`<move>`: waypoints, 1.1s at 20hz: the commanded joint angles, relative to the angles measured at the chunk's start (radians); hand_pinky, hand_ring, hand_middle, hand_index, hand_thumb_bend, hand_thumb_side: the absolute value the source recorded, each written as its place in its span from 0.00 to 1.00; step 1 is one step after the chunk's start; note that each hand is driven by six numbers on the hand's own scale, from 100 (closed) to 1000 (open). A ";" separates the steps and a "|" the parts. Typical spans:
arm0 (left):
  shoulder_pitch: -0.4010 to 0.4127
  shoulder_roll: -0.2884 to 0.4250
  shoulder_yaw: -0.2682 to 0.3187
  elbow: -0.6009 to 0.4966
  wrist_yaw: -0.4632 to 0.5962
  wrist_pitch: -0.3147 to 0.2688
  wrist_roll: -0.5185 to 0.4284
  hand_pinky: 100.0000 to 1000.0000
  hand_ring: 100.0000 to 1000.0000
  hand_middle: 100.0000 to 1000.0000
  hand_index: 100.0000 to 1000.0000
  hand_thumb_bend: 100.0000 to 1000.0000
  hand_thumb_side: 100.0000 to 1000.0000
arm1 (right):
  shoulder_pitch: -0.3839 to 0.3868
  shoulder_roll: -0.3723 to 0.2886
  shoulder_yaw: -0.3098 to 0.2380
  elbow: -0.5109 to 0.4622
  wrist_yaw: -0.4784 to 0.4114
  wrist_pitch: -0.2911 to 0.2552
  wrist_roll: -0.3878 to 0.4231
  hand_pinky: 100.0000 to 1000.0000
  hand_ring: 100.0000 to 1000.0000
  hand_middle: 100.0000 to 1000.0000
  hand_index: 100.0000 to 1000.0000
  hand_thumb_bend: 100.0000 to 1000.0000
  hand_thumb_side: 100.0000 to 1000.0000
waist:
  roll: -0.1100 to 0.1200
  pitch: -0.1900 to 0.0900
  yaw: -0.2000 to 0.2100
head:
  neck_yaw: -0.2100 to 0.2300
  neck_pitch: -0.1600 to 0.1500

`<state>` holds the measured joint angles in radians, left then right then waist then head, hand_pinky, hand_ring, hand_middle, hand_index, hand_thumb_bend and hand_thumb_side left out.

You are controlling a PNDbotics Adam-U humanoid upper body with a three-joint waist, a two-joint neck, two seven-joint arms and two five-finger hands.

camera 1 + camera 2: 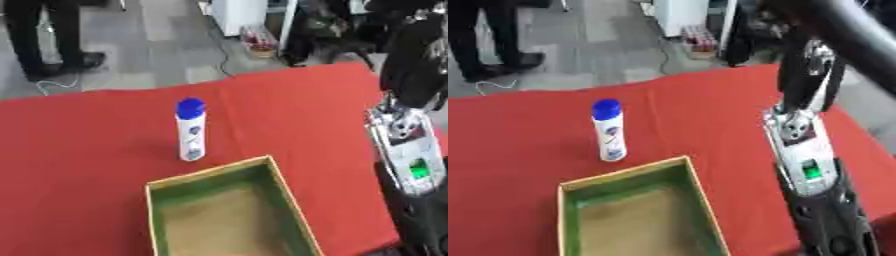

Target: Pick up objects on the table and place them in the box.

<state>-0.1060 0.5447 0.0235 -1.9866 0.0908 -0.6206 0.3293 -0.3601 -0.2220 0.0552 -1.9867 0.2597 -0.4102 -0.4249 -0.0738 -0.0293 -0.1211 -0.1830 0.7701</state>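
Note:
A white bottle (191,131) with a blue cap stands upright on the red table (79,150), just behind the box. The box (689,185) has a yellow rim, green inner walls and a tan floor, and nothing lies in it. My right arm reaches up the right side of both views, its silver forearm (802,150) showing a green light. Above it the black right hand (833,225) points up over the table's right part, well right of the box and the bottle; it touches neither. My left hand shows in no view.
The table's far edge runs slanted across the upper part, with grey floor behind it. A person's legs (44,35) stand at the far left, away from the table. White furniture (238,15) and a cable lie beyond the far edge.

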 commanded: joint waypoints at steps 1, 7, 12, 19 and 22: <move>-0.011 0.031 0.009 -0.013 0.006 -0.002 -0.002 0.64 0.63 0.60 0.67 0.11 1.00 | -0.011 -0.016 -0.002 -0.013 0.003 -0.001 0.004 0.33 0.43 0.58 0.74 0.00 1.00 | 0.003 -0.005 -0.002 | 0.012 0.000; -0.010 0.030 0.009 -0.013 0.006 -0.001 -0.001 0.64 0.63 0.60 0.67 0.11 1.00 | -0.010 -0.015 -0.002 -0.013 0.003 0.001 0.006 0.33 0.43 0.58 0.74 0.00 1.00 | 0.003 -0.007 0.000 | 0.017 0.000; -0.009 0.030 0.009 -0.013 0.005 0.000 -0.002 0.64 0.63 0.60 0.67 0.11 1.00 | -0.011 -0.014 -0.001 -0.013 0.001 0.000 0.007 0.33 0.43 0.58 0.74 0.00 1.00 | 0.003 -0.008 -0.001 | 0.021 0.000; -0.008 0.031 0.008 -0.013 0.004 0.002 -0.004 0.64 0.63 0.60 0.67 0.10 1.00 | -0.011 -0.014 0.000 -0.013 0.001 0.004 0.011 0.34 0.43 0.58 0.74 0.00 1.00 | 0.003 -0.006 -0.003 | 0.017 0.000; -0.005 0.031 0.006 -0.013 0.000 0.005 -0.010 0.64 0.64 0.61 0.68 0.10 1.00 | -0.013 -0.013 0.000 -0.013 0.001 0.006 0.014 0.34 0.43 0.58 0.74 0.00 1.00 | 0.003 -0.005 -0.006 | 0.019 0.000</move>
<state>-0.1049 0.5448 0.0235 -1.9866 0.0901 -0.6156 0.3241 -0.3601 -0.2220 0.0561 -1.9867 0.2597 -0.4065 -0.4142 -0.0738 -0.0290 -0.1266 -0.1672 0.7701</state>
